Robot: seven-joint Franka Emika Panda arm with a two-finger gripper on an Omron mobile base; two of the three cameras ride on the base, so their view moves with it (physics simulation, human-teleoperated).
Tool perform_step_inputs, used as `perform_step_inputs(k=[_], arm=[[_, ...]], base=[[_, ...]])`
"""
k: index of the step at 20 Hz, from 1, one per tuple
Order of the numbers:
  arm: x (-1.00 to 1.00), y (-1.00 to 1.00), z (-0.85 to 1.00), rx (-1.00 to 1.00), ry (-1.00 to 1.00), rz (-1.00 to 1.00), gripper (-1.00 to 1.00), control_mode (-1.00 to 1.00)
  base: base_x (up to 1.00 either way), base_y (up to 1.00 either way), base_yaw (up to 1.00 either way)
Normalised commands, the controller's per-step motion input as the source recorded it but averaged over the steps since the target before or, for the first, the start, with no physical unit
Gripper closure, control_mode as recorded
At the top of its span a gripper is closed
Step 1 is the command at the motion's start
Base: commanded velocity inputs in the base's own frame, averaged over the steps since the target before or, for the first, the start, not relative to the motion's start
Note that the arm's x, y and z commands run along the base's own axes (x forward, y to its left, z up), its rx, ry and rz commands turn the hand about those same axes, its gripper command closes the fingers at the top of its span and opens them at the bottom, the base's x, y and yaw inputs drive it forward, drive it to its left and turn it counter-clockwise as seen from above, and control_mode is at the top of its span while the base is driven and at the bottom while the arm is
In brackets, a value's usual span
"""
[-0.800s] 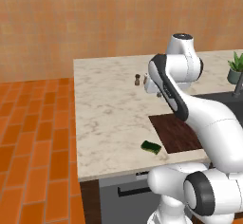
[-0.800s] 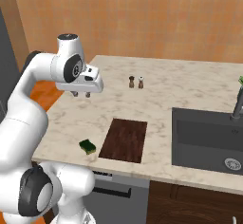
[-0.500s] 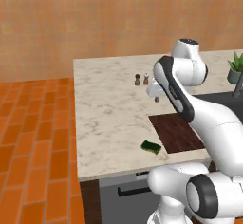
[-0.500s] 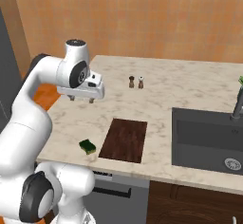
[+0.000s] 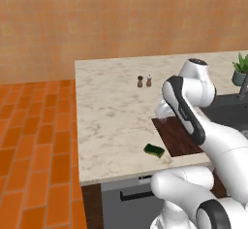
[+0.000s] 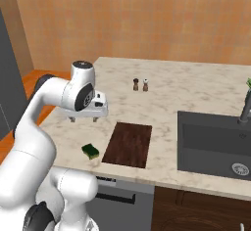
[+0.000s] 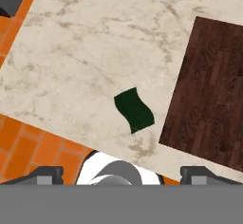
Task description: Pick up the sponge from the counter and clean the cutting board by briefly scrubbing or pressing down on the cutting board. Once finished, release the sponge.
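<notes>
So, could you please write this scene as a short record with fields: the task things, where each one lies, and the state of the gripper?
sponge: flat on the counter near its front edge, beside the board, not held
cutting board: flat on the counter, between sponge and sink
counter: beige marble
gripper: open, above the counter, holding nothing
shakers: two, standing farther back
sink: dark, recessed

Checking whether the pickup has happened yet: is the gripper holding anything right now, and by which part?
Nothing is held. The gripper is open and empty, above the counter; the sponge lies on the counter beside the cutting board.
</notes>
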Motion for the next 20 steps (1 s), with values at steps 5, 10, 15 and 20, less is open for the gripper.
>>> perform_step_inputs(k=[5, 10, 15, 20], arm=[[-0.10, 0.00, -0.41, -0.05, -0.05, 0.03, -1.00, -1.00], [-0.09, 0.01, -0.30, 0.00, -0.04, 0.04, -1.00, -1.00], [0.00, 0.02, -0.36, -0.03, -0.02, 0.04, -1.00, -1.00], [0.00, 0.01, -0.39, -0.04, 0.00, 0.01, -1.00, -1.00]], base=[[0.00, 0.00, 0.00], [0.00, 0.00, 0.00], [0.00, 0.00, 0.00], [0.00, 0.00, 0.00]])
